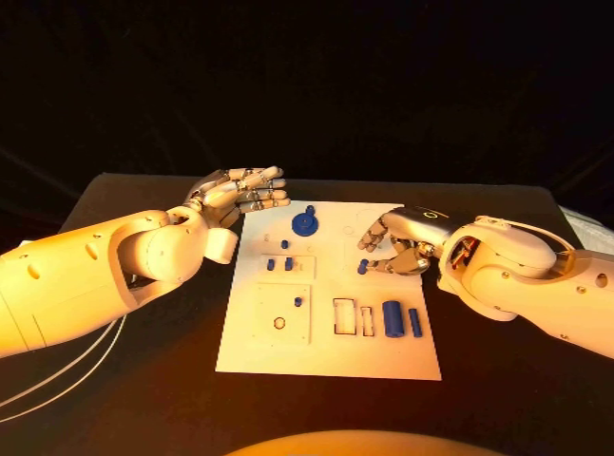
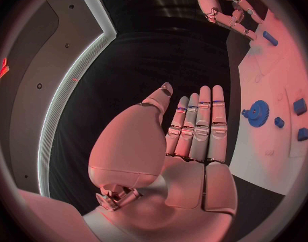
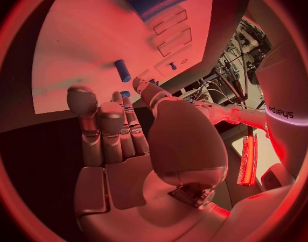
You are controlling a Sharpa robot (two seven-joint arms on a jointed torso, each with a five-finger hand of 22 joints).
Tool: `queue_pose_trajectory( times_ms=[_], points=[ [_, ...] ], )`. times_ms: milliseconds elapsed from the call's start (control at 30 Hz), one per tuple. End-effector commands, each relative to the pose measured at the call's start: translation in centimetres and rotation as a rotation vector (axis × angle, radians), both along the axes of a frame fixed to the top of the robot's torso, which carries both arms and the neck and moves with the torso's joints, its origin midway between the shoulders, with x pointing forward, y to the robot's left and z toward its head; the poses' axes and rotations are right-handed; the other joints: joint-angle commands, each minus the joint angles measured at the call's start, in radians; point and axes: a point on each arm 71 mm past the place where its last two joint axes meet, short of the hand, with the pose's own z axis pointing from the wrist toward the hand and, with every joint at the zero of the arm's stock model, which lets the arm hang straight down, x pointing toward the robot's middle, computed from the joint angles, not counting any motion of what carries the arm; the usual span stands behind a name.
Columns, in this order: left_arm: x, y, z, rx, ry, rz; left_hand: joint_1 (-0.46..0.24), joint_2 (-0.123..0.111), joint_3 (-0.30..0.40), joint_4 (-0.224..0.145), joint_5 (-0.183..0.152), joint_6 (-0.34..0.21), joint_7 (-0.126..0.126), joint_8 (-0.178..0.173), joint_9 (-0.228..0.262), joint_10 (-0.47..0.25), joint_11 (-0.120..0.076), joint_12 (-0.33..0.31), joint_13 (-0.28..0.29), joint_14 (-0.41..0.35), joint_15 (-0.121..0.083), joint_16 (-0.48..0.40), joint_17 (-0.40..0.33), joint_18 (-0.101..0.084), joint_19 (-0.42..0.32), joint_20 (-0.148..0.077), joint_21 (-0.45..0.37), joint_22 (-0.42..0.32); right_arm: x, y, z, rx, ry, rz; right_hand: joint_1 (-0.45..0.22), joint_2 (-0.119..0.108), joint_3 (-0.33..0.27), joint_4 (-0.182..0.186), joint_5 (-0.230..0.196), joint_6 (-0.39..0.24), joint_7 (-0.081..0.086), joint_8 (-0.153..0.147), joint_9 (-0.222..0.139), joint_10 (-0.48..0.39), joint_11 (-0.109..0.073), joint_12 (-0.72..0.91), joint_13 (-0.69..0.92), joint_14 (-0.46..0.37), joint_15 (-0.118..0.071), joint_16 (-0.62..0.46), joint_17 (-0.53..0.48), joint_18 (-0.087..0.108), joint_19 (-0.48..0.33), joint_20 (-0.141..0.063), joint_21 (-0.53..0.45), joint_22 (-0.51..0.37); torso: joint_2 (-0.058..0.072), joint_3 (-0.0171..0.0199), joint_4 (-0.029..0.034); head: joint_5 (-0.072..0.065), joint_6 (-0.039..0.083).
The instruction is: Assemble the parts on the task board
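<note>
**Assembly barely begun; both robot hands empty**

On the board [image 1: 253,356], mid-frame on the worktop [image 1: 115,399], a gear [image 1: 304,224] is seen near the upper edge. A cylinder [image 1: 393,319] and bar [image 1: 415,322] lie loose at lower right, so most work is judged left. The left robot hand [image 1: 239,198], upper left of the board, is spread open and nothing is held. The right robot hand [image 1: 400,243] is half-curled over the board's right side, with no part seen in it.
</note>
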Motion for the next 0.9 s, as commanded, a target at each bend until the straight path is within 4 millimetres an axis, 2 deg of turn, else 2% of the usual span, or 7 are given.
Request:
queue_pose_trajectory(
  times_ms=[33, 133, 233, 333, 633, 900],
  points=[
    [-0.1, -0.3, 0.1, -0.007, -0.009, -0.025, 0.001, 0.001, -0.006, -0.003, 0.006, -0.007, -0.001, 0.0, -0.001, -0.008, 0.001, -0.005, -0.001, -0.001, 0.004, -0.006, -0.001, 0.011, -0.001, 0.003, 0.0, -0.002, -0.1, 0.5, -0.5, -0.06, 0.025, 0.018, 0.018, 0.009, -0.003, -0.001, -0.006, 0.009, -0.005, 0.002, 0.001, 0.003, -0.003, 0.015, 0.002, 0.001, -0.002, 0.003, 0.0, -0.004, -0.003, -0.003, 0.0, 0.006, 0.0, -0.001, -0.0015, 0.0, -0.001],
    [-0.1, -0.4, 0.0, -0.008, -0.009, -0.028, 0.001, 0.001, -0.006, -0.003, 0.006, -0.007, -0.001, 0.0, -0.001, -0.008, 0.001, -0.005, -0.001, -0.001, 0.004, -0.006, -0.001, 0.011, -0.001, 0.003, 0.0, -0.002, 0.1, 0.9, -0.8, -0.07, 0.036, 0.024, 0.029, 0.021, 0.001, -0.001, -0.008, 0.015, -0.006, 0.002, 0.002, 0.02, -0.005, 0.029, 0.004, 0.006, -0.004, 0.017, 0.018, -0.007, 0.005, -0.004, 0.014, 0.023, 0.0, -0.0016, -0.0005, 0.0, -0.002],
    [-0.1, -0.5, 0.0, -0.008, -0.008, -0.031, 0.001, 0.001, -0.006, -0.003, 0.006, -0.007, -0.001, 0.0, -0.001, -0.008, 0.001, -0.005, -0.001, -0.001, 0.004, -0.006, -0.001, 0.011, -0.001, 0.003, 0.0, -0.002, 0.1, 1.1, -1.2, -0.079, 0.046, 0.024, 0.038, 0.032, 0.009, -0.001, -0.012, 0.022, -0.006, 0.004, 0.003, 0.037, -0.009, 0.041, 0.004, 0.011, -0.007, 0.035, 0.04, -0.009, 0.014, -0.007, 0.03, 0.041, 0.0, -0.0001, 0.0008, 0.003, -0.004],
    [-0.1, -0.4, -0.1, -0.008, -0.007, -0.03, 0.001, 0.001, -0.006, -0.003, 0.006, -0.007, -0.001, 0.0, -0.001, -0.008, 0.001, -0.005, -0.001, -0.001, 0.004, -0.006, -0.001, 0.011, -0.001, 0.003, 0.0, -0.002, 0.1, 1.2, -1.6, -0.09, 0.05, 0.022, 0.044, 0.038, 0.016, -0.001, -0.017, 0.031, -0.007, 0.006, 0.004, 0.047, -0.011, 0.047, 0.003, 0.015, -0.01, 0.047, 0.053, -0.011, 0.019, -0.009, 0.04, 0.051, 0.001, -0.0002, 0.001, 0.005, -0.005],
    [-0.2, -0.4, -0.1, -0.008, -0.005, -0.032, 0.001, 0.001, -0.006, -0.003, 0.006, -0.007, 0.0, 0.001, -0.001, -0.009, 0.001, -0.004, 0.0, -0.001, 0.004, -0.007, -0.001, 0.011, -0.001, 0.003, 0.0, -0.004, 0.2, 1.4, -1.9, -0.119, 0.012, 0.028, 0.05, 0.043, 0.024, -0.002, -0.024, 0.04, -0.009, 0.009, 0.005, 0.052, -0.013, 0.05, 0.001, 0.017, -0.011, 0.057, 0.063, -0.013, 0.023, -0.011, 0.048, 0.059, 0.0, -0.0001, -0.0019, 0.009, -0.007],
    [-0.3, -0.4, -0.2, -0.008, -0.002, -0.036, 0.001, 0.001, -0.006, -0.003, 0.006, -0.007, 0.0, 0.001, -0.001, -0.009, 0.001, -0.004, 0.0, -0.001, 0.004, -0.007, -0.001, 0.011, -0.001, 0.003, 0.0, -0.004, 0.2, 1.5, -2.0, -0.126, 0.01, 0.036, 0.051, 0.04, 0.026, -0.003, -0.03, 0.048, -0.011, 0.011, 0.006, 0.049, -0.013, 0.049, -0.001, 0.02, -0.012, 0.07, 0.079, -0.014, 0.027, -0.012, 0.056, 0.068, 0.0, 0.0004, -0.0021, 0.007, -0.007]
  ],
)
